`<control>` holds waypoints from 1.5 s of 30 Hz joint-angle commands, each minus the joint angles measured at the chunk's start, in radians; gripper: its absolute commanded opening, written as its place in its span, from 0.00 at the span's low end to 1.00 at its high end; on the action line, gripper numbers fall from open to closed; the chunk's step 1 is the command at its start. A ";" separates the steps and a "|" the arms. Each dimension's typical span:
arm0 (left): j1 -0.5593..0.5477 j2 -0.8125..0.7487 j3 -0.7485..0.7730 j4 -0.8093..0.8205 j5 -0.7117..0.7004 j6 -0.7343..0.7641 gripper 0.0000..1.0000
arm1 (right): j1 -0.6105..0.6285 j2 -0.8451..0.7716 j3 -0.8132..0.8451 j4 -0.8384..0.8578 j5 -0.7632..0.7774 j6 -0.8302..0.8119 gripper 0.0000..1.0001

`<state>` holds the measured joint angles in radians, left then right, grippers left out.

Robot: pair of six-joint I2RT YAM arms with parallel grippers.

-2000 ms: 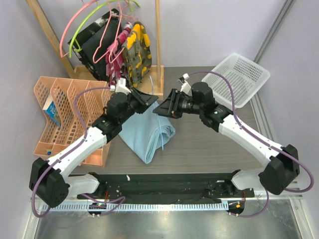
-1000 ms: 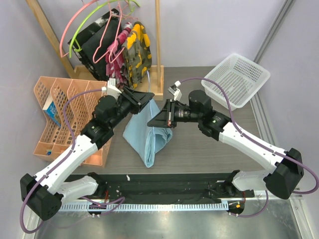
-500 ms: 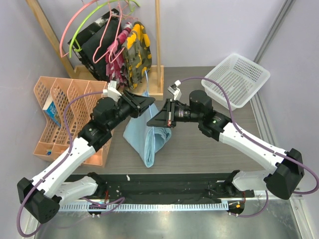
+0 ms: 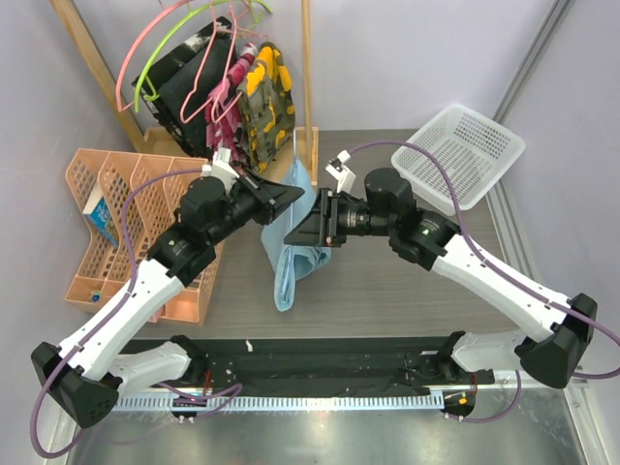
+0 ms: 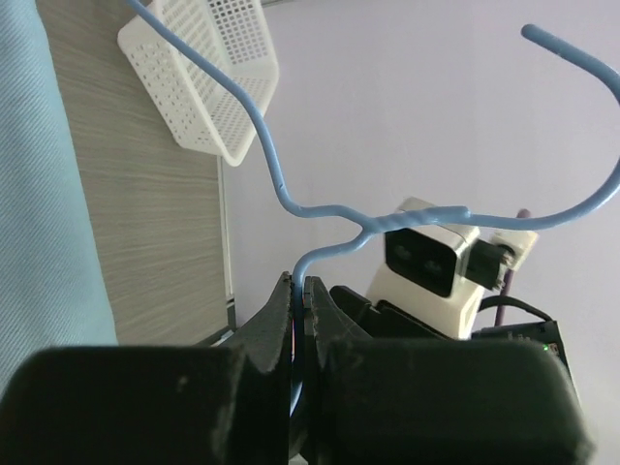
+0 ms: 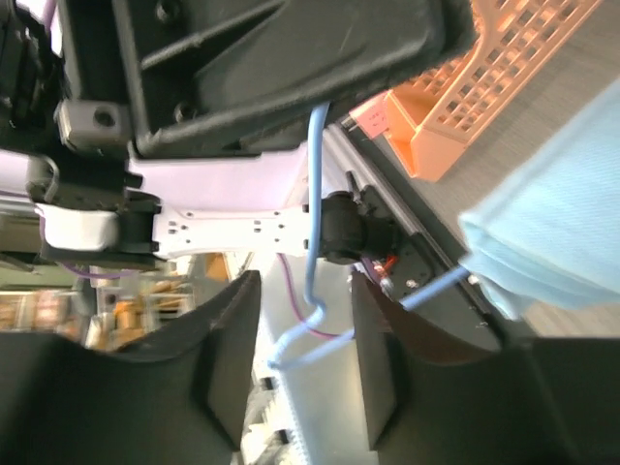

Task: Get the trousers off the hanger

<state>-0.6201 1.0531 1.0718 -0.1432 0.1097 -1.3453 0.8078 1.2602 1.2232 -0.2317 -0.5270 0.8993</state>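
Observation:
The light-blue wire hanger (image 5: 291, 208) is held up over the table, and the sky-blue trousers (image 4: 287, 244) hang from it, their lower end near the tabletop. My left gripper (image 4: 287, 194) is shut on the hanger's wire just below the twisted neck, as the left wrist view shows (image 5: 298, 291); the hook (image 5: 591, 68) curves up to the right. My right gripper (image 4: 312, 229) is open, and in the right wrist view (image 6: 305, 283) the hanger's bent outer end passes between its fingers without touching them. The trousers show at that view's right edge (image 6: 562, 213).
A wooden rack (image 4: 308, 87) at the back left carries pink and lime-green hangers (image 4: 155, 58), a black garment and a yellow-camouflage garment (image 4: 263, 97). An orange slotted rack (image 4: 116, 194) stands at the left. A white basket (image 4: 465, 150) sits at the back right.
Both arms have risen and closed in. The hanger has been lifted, so the trousers went from lying spread on the table to hanging in a narrow fold. The right gripper now brackets the hanger's outer end.

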 commanded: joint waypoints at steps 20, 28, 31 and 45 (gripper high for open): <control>-0.003 0.048 0.514 -0.032 -0.013 0.110 0.00 | 0.453 0.067 0.429 -0.725 1.040 -0.508 0.75; -0.003 0.050 0.563 -0.055 -0.016 0.109 0.00 | 0.556 0.053 0.369 -0.603 1.309 -0.508 0.78; -0.003 0.047 0.574 -0.061 -0.021 0.106 0.00 | 0.557 0.019 0.314 -0.513 1.306 -0.557 0.78; -0.003 -0.010 0.533 -0.036 -0.070 -0.001 0.00 | 0.559 -0.074 0.102 -0.040 1.179 -0.833 0.72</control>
<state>-0.6216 1.1133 1.5558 -0.4023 0.0628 -1.3190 1.3609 1.1854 1.3396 -0.4526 0.6586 0.1520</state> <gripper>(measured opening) 0.022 0.718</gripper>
